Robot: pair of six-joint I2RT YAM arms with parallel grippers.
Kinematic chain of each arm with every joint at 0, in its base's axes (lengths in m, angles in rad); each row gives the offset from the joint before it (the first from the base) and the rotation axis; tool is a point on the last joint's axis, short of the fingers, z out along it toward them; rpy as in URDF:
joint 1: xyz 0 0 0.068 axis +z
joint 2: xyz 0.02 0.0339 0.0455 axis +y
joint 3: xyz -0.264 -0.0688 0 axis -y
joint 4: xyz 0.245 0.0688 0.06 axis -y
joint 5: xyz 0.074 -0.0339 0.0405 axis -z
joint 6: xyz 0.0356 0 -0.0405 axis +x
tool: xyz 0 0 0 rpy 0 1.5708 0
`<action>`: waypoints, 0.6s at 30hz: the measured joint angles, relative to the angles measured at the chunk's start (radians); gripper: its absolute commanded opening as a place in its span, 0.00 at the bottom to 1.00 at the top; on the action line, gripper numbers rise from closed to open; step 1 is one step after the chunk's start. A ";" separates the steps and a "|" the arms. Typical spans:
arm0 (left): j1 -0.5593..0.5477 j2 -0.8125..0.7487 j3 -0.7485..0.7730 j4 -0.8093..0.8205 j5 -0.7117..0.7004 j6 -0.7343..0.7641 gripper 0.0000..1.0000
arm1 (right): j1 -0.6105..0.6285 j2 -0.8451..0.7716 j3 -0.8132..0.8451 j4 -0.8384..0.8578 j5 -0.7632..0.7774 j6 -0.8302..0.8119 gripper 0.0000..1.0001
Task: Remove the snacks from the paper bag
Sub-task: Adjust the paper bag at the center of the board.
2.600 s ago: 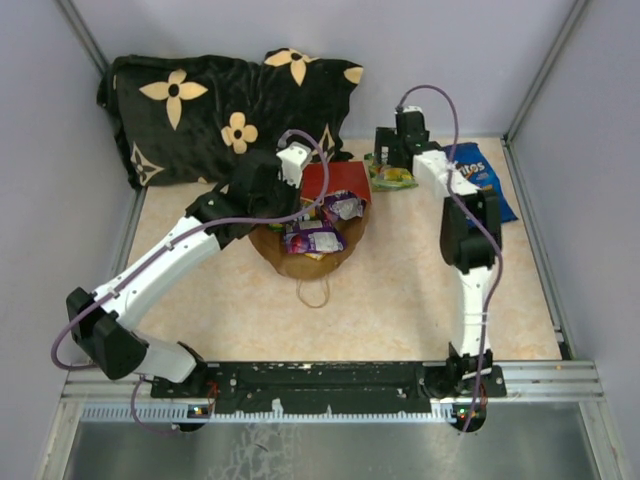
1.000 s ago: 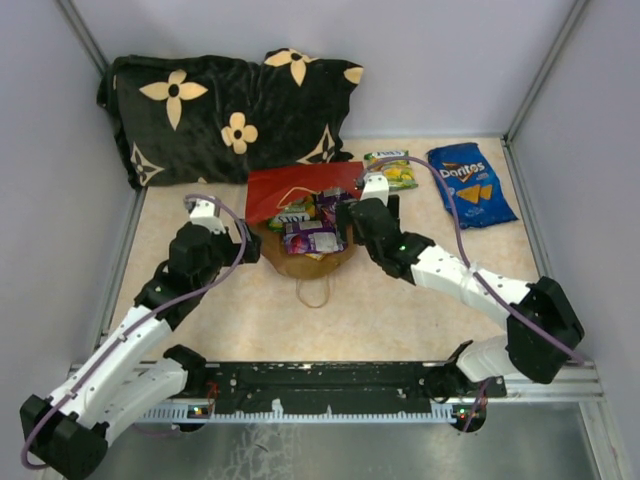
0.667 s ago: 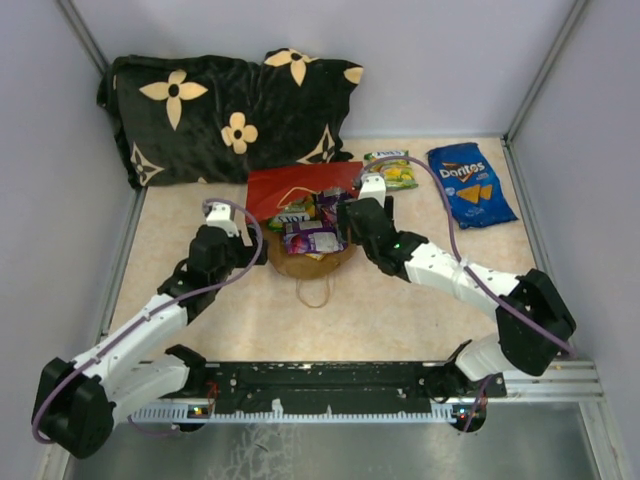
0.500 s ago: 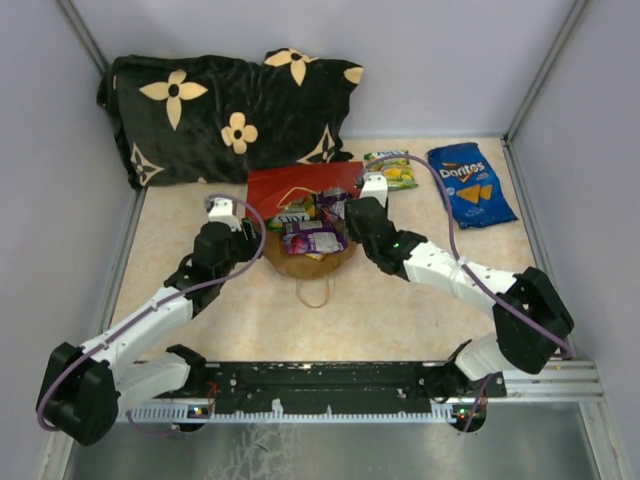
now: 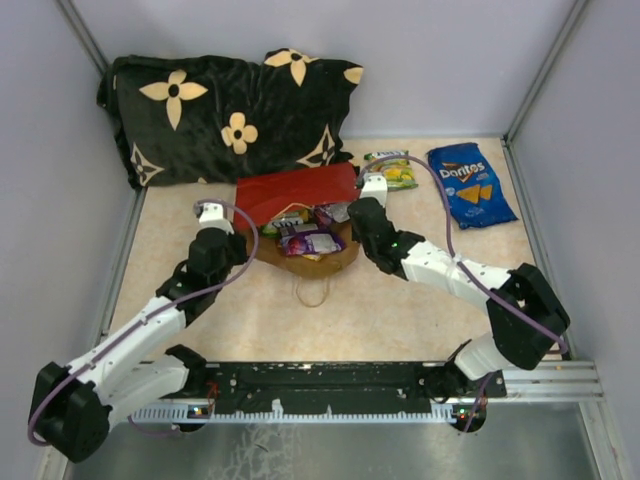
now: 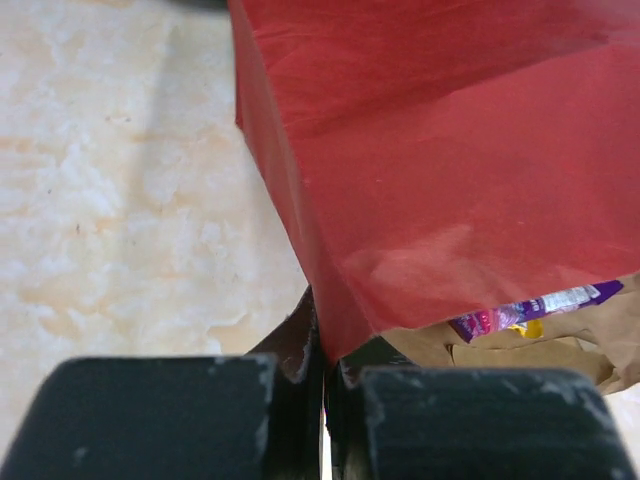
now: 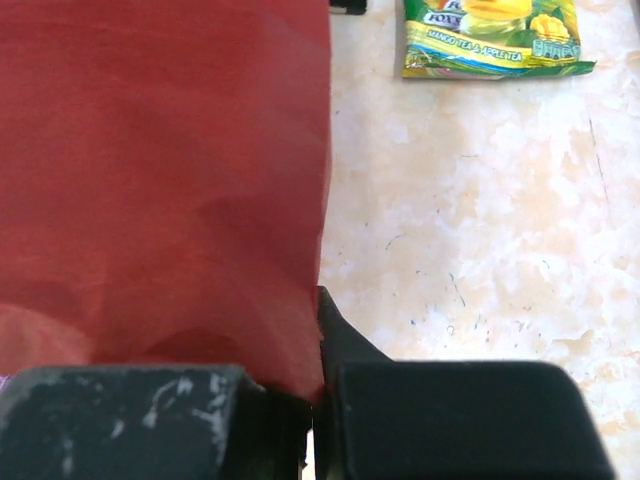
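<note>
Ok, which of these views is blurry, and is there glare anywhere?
Top view: sharp and evenly lit; the blue chip bag reads clearly. Left wrist view: the jaws at the bottom are out of focus; the red paper bag has a faint sheen. Right wrist view: jaws blurred too, but the green packet reads crisp.

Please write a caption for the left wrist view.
Left pincer shut on red paper bag edge, purple snack peeking out.

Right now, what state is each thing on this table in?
Paper bag: mouth open, gripped at both sides.
Left claw: shut on the paper bag.
Right claw: shut on the paper bag.
Purple pouch: inside the paper bag.
Blue chip bag: out, flat on the table.
Green pouch: out, flat on the table.
</note>
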 measured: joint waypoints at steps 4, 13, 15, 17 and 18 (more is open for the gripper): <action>-0.084 -0.126 0.000 -0.151 -0.101 -0.079 0.00 | 0.041 0.000 0.000 0.002 -0.021 -0.040 0.00; -0.415 -0.226 0.015 -0.489 -0.411 -0.463 0.00 | 0.079 0.064 0.029 0.078 -0.243 -0.203 0.00; -0.486 -0.170 0.054 -0.570 -0.497 -0.583 0.00 | 0.079 0.108 0.075 0.076 -0.301 -0.270 0.00; -0.540 -0.096 0.101 -0.639 -0.572 -0.684 0.00 | 0.069 0.148 0.132 0.063 -0.356 -0.313 0.00; -0.565 -0.047 0.131 -0.681 -0.610 -0.740 0.00 | 0.062 0.162 0.153 0.059 -0.376 -0.325 0.00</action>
